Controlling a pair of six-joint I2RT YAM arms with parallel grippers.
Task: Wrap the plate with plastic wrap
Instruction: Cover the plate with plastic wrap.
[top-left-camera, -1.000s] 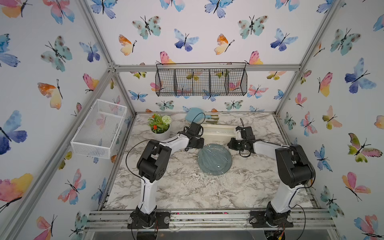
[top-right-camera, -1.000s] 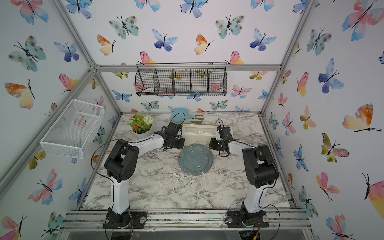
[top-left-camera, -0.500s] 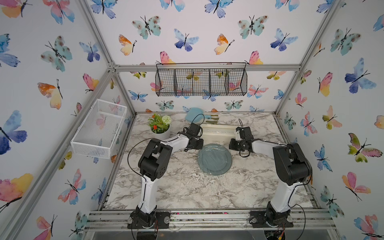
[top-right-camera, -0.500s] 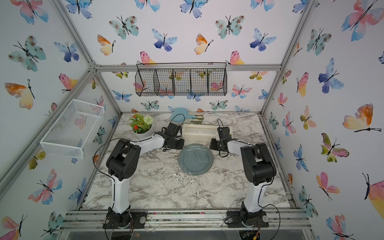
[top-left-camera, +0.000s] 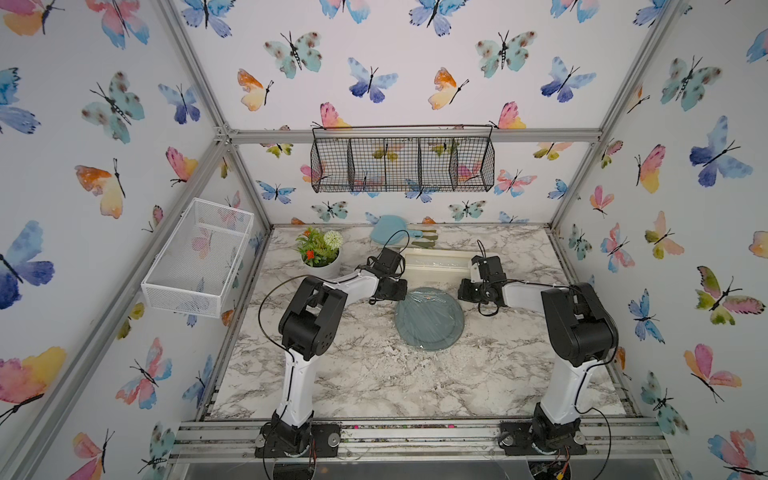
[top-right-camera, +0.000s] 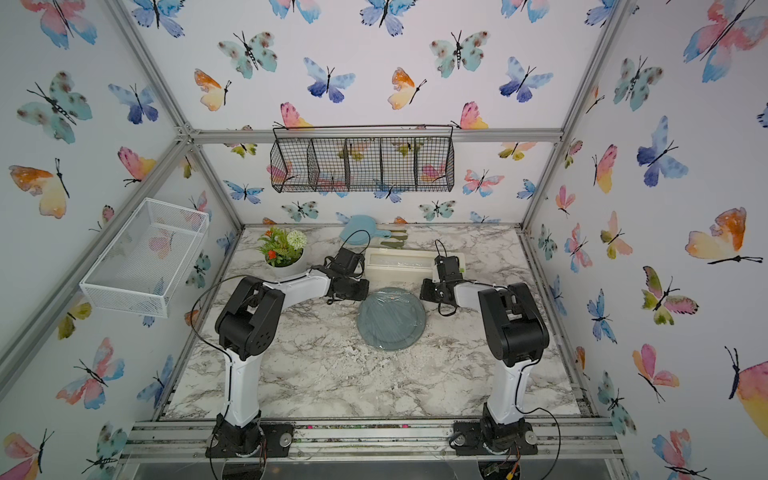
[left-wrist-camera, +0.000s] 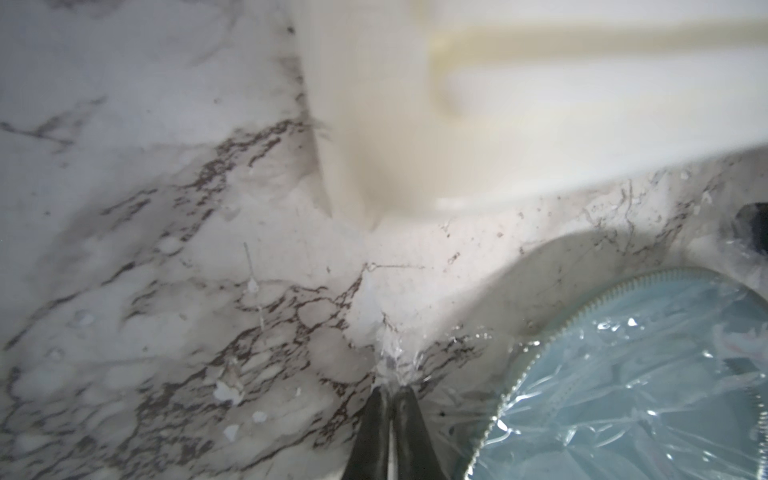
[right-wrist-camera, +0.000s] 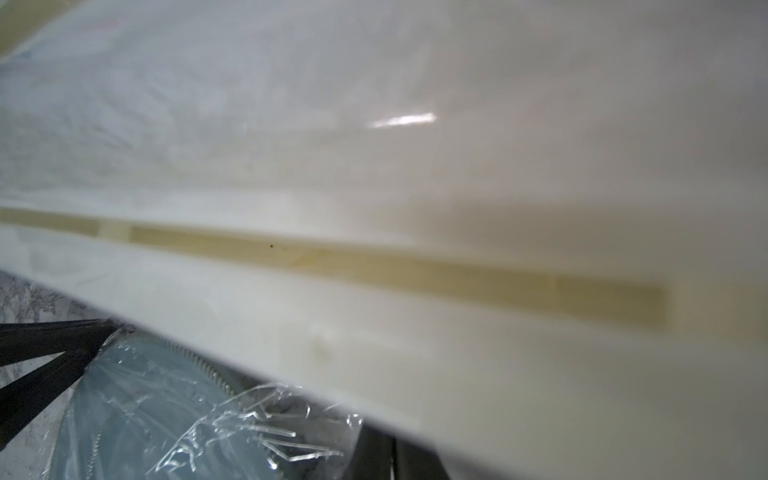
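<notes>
Since a second ago, the right arm's big black elbow (top-left-camera: 577, 328) has been sliding a little toward the middle of the frame. The plate (top-left-camera: 429, 320) is staying put, just right of the middle in both top views, lying flat on the marble table (top-left-camera: 365, 382).

The left gripper (left-wrist-camera: 392, 388) is keeping its two black fingers (left-wrist-camera: 370, 436) squeezed almost together, with only a thin line between them. The plastic wrap (left-wrist-camera: 390, 363) is bunching into a crinkly point right at the tips, so it is looking pinched. The right gripper (top-left-camera: 459, 292) is sitting at the plate's upper right edge. In the right wrist view only a small dark bit of it is showing past the blurry dispenser box (right-wrist-camera: 415, 174), so I cannot tell if it is open or closed, or holding anything.

The top views are showing both arms and the whole plate, but the fingers are too small there. The left wrist view is showing the plate's bumpy rim with shiny wrap over it. The right wrist view is showing a long yellowish slot in the box.

The plate is round, so it is not pointing anywhere. The box is lying just above it in the frame, its long side running left to right.
</notes>
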